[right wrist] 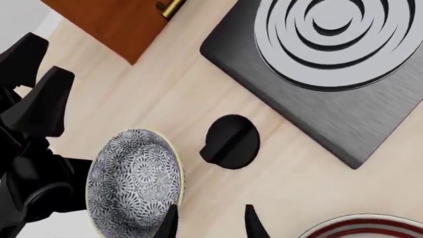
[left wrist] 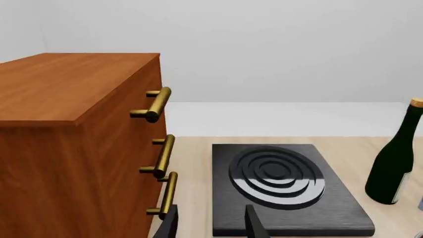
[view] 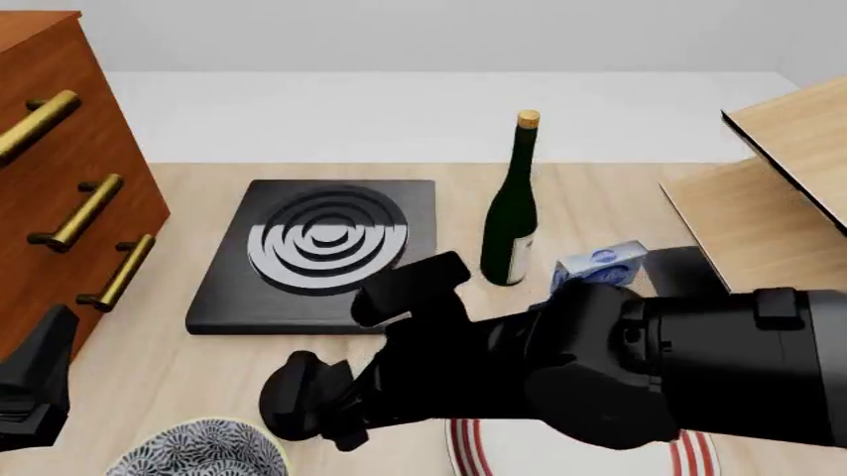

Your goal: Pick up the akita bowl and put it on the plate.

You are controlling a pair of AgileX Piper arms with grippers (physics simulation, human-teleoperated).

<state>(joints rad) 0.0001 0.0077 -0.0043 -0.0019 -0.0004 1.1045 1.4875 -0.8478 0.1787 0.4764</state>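
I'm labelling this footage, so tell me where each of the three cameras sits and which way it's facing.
Front view: fixed above and behind the arms, looking forward and down at the table; the right arm fills the foreground.
Left wrist view: behind the left gripper, facing the wooden cabinet, stove slab and wine bottle.
Right wrist view: behind the right gripper, looking down at the akita bowl and the plate; the left arm shows beside the bowl.
Shared: all three show the stove slab.

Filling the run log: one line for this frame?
stage: approach | right gripper: open, over table beside akita bowl | bowl: on table, ungrasped | plate: empty portion visible | left gripper: open, idle
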